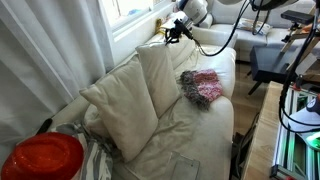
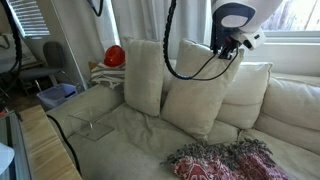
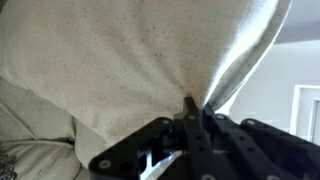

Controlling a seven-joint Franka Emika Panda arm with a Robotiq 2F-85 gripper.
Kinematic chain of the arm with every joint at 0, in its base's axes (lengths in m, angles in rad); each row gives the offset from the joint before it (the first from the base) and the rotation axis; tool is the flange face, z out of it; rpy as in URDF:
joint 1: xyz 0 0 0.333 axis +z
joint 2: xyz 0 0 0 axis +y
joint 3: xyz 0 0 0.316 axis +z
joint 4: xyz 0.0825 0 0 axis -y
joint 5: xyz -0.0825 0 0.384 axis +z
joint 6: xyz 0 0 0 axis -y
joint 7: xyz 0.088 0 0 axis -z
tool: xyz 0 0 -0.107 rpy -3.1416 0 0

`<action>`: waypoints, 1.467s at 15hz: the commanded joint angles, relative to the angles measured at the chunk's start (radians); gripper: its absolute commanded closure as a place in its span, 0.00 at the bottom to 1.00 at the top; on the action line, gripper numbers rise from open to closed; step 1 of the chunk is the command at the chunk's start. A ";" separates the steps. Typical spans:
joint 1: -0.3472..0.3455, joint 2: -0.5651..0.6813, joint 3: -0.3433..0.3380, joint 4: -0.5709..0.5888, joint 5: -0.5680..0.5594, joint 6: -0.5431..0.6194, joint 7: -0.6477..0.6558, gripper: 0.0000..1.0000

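**Tool [image 2: 226, 50] pinches the top corner of a cream pillow [image 2: 198, 100] on the sofa [image 2: 120, 125]**

In an exterior view, a red round thing [image 2: 115, 55] sits far to the left of the tool, beyond the sofa's end. Its lower edge rests on a striped cloth beside a second pillow [image 2: 145, 75], which stands upright just left of the held one. A black cable [image 2: 168, 45] hangs down and loops across the cream pillow's upper face, ending at the tool. The cream pillow leans on the sofa back directly beneath the tool. Below and to the right, well apart, a knitted throw [image 2: 222, 160] lies on the seat.

In both exterior views the fingertips are small and dark, so the grip is hard to read there. The wrist view shows it: the jaws are nearly closed, with a fold of the pillow's cloth caught between them. The arm [image 2: 238, 15] comes in from above, and the tool points down at the corner.
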 commanded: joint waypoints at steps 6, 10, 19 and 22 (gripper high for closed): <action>-0.074 -0.221 -0.034 -0.099 -0.115 -0.289 -0.239 0.98; -0.082 -0.290 -0.043 -0.117 -0.176 -0.446 -0.356 0.98; -0.060 -0.284 -0.055 -0.088 -0.263 -0.500 -0.495 0.98; -0.055 -0.319 -0.058 -0.088 -0.343 -0.576 -0.600 0.98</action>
